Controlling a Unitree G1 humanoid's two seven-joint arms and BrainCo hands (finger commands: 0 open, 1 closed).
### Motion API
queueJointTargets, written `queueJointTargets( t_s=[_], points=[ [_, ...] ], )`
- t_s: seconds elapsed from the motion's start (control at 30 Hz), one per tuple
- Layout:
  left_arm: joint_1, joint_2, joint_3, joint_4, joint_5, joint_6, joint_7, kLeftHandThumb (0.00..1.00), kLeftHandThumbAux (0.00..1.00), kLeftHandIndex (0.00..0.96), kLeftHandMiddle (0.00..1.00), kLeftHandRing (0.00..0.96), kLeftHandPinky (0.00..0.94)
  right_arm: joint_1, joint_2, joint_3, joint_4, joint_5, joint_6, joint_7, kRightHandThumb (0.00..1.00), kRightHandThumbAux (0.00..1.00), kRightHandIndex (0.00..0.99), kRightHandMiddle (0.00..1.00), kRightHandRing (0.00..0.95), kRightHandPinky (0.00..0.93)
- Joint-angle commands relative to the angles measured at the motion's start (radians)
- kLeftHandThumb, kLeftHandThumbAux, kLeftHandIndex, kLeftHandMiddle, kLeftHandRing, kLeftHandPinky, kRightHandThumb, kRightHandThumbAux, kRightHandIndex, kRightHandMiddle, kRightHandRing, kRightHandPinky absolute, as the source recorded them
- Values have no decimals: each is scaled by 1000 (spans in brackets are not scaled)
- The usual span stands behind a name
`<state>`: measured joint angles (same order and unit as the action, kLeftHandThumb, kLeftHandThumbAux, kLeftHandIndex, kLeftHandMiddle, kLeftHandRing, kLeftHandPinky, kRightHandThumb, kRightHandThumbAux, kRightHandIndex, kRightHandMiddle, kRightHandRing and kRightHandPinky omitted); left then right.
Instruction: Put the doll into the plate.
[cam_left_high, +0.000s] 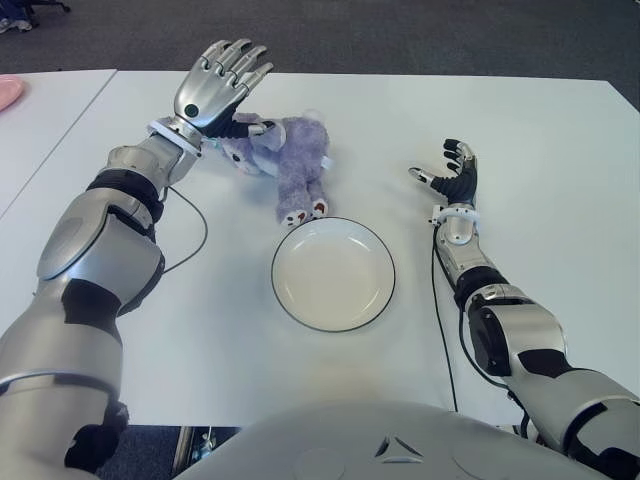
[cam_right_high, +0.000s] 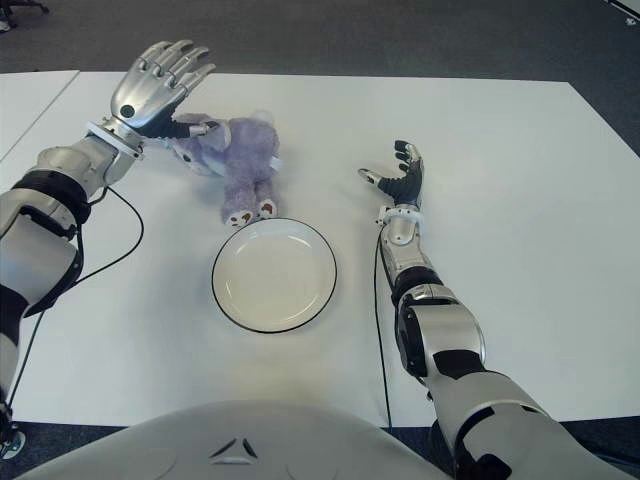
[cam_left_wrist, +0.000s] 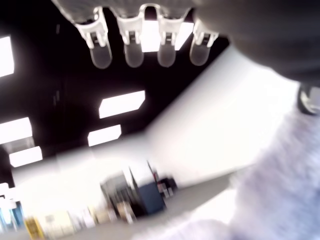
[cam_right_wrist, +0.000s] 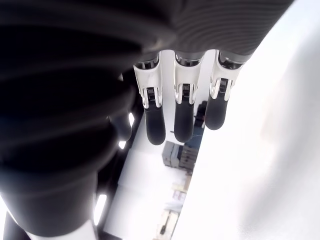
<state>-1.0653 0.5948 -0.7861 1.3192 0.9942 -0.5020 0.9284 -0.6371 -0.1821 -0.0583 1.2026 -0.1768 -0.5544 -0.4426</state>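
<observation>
A purple plush doll (cam_left_high: 285, 158) lies on the white table (cam_left_high: 520, 130), its feet pointing toward the plate. The white plate (cam_left_high: 333, 274) with a dark rim sits just in front of the doll with nothing in it. My left hand (cam_left_high: 215, 85) hovers at the doll's head, fingers spread and pointing away, thumb close to the head; purple fur fills a corner of the left wrist view (cam_left_wrist: 280, 190). My right hand (cam_left_high: 455, 175) shows to the right of the plate, palm facing left, fingers relaxed and holding nothing.
A second white table (cam_left_high: 40, 120) adjoins on the left, with a pink object (cam_left_high: 8, 92) at its far edge. Black cables (cam_left_high: 195, 225) run along both forearms. Dark floor lies beyond the table's far edge.
</observation>
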Motion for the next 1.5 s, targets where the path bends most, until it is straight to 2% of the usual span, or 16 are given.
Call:
queueJointTargets(
  t_s=[0.03,0.5,0.73,0.97,1.1,1.37,1.43,1.5],
  points=[
    [77,-39,53,55,-78,-71,-244,282,256,0,0,0,0,279,97,27,154,-29,112,7,0,907,221,236,203,192],
    [185,-96,145,68,-206,-74,-473,485,352,0,0,0,0,282,97,28,153,-31,110,0,0,887,219,233,203,196],
    [233,-146,199,69,-272,-77,-597,602,392,78,0,0,0,284,94,29,153,-32,106,-1,0,876,218,236,205,207],
    [240,-173,239,68,-322,-61,-694,690,398,139,0,0,0,284,92,26,153,-30,112,1,0,877,220,241,210,211],
    [234,-186,248,65,-336,-56,-720,701,395,176,0,0,0,285,91,24,153,-29,114,0,0,892,222,244,211,205],
    [232,-194,295,60,-392,-62,-797,652,433,297,0,0,0,284,91,22,153,-28,120,2,0,906,217,244,211,206],
    [231,-194,301,59,-398,-65,-811,679,559,355,0,0,0,284,91,23,153,-29,121,2,0,906,216,243,211,208],
    [231,-192,305,57,-400,-70,-820,695,638,392,0,0,0,284,91,23,153,-29,120,2,0,908,213,245,215,218]
  ],
)
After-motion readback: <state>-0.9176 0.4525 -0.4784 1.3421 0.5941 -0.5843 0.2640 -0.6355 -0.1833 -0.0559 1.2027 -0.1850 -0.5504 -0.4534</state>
